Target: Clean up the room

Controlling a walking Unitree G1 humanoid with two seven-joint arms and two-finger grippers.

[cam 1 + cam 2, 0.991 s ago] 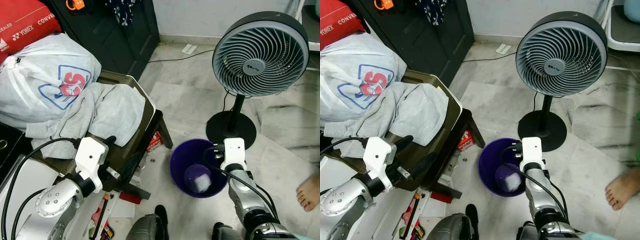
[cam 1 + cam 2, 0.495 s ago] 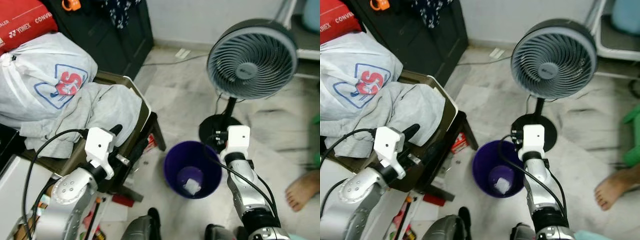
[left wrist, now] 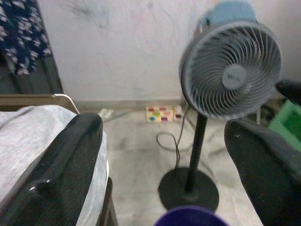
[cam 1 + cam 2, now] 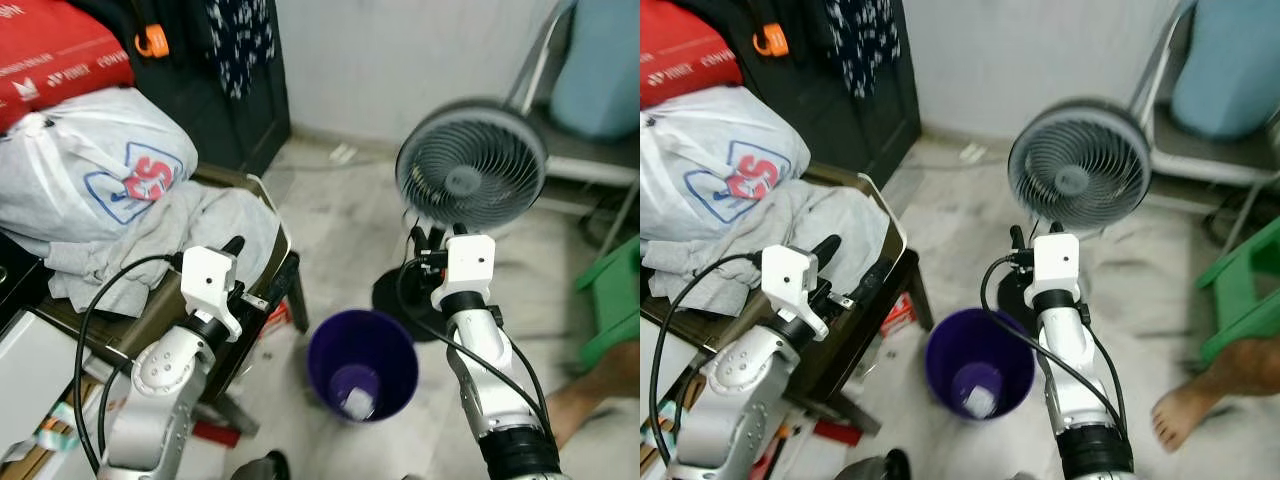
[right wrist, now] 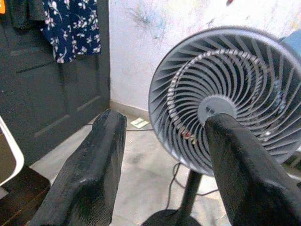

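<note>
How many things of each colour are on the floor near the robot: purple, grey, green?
Purple: 1, the bin
Grey: 1, the fan
Green: 1, the stool
Total: 3

One fan (image 4: 471, 177), one purple bucket (image 4: 362, 363), one white bag (image 4: 95, 165), one chair (image 4: 855, 300), one bare foot (image 4: 1183, 412).

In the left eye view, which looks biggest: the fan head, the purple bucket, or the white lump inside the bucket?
1. Fan head, largest.
2. Purple bucket, somewhat smaller, though it sits lower on the floor, so true sizes may be closer.
3. White lump, by far the smallest.
</note>
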